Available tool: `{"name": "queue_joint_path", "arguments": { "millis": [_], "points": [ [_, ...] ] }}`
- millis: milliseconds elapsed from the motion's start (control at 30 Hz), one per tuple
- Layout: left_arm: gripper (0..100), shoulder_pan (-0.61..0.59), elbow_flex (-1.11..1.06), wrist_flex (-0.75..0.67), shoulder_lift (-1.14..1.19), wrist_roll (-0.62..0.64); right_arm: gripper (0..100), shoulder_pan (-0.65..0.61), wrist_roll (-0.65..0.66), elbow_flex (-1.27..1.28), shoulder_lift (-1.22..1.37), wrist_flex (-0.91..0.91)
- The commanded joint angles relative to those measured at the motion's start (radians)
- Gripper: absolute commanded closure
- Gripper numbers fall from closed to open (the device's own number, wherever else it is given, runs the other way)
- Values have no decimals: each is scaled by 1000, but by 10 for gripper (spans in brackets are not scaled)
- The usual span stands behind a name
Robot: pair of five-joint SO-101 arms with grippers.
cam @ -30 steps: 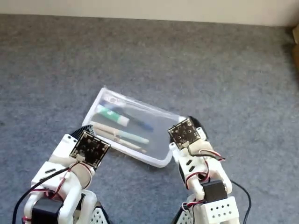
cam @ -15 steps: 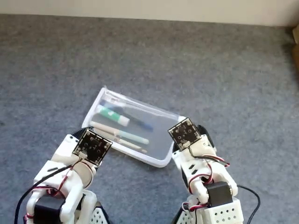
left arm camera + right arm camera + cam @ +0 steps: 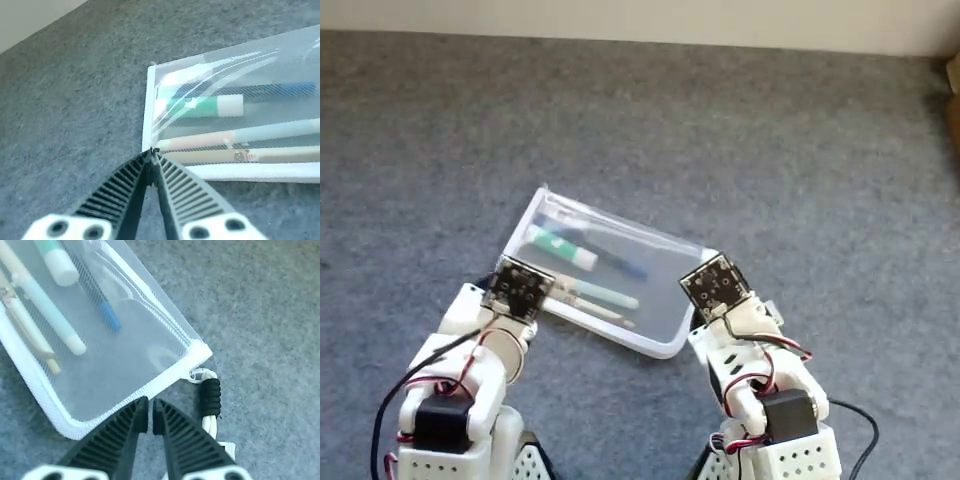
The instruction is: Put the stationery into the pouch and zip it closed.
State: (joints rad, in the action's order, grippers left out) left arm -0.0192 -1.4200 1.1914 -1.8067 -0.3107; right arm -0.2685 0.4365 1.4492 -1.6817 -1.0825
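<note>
A clear mesh pouch (image 3: 662,302) lies flat on the grey carpet with the stationery inside it: a green and white marker (image 3: 561,247), a dark blue pen (image 3: 623,266), a pale blue pen (image 3: 606,294) and a beige pencil (image 3: 260,156). My left gripper (image 3: 150,153) is shut, its tips hovering over the pouch's (image 3: 148,100) near left corner. At the opposite end my right gripper (image 3: 150,405) is shut just off the pouch's (image 3: 131,356) edge. The zipper pull (image 3: 211,395), a black grip on a white cord, lies beside that corner.
Grey carpet (image 3: 770,150) stretches open on all sides of the pouch. A pale wall strip (image 3: 640,18) runs along the far edge. Both arm bases stand close in front, at the near edge of the high view.
The left arm has swung forward, bringing its gripper up to the pouch's left corner. The right arm has drawn back slightly. The pouch has not moved.
</note>
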Motion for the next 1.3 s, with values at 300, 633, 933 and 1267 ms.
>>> {"name": "queue_joint_path", "arguments": {
  "millis": [300, 633, 933, 1267],
  "points": [
    [995, -41, -73, -78, -10, 54, 991, 74, -315, -36, -15, -5],
    [995, -41, -162, -78, -10, 52, 991, 74, -327, 110, -15, 2],
    [995, -42, -248, -78, -10, 48, 991, 74, -330, 189, -15, 2],
    [995, -42, -275, -91, -5, 49, 991, 74, -330, 320, -15, 4]
  ]
}}
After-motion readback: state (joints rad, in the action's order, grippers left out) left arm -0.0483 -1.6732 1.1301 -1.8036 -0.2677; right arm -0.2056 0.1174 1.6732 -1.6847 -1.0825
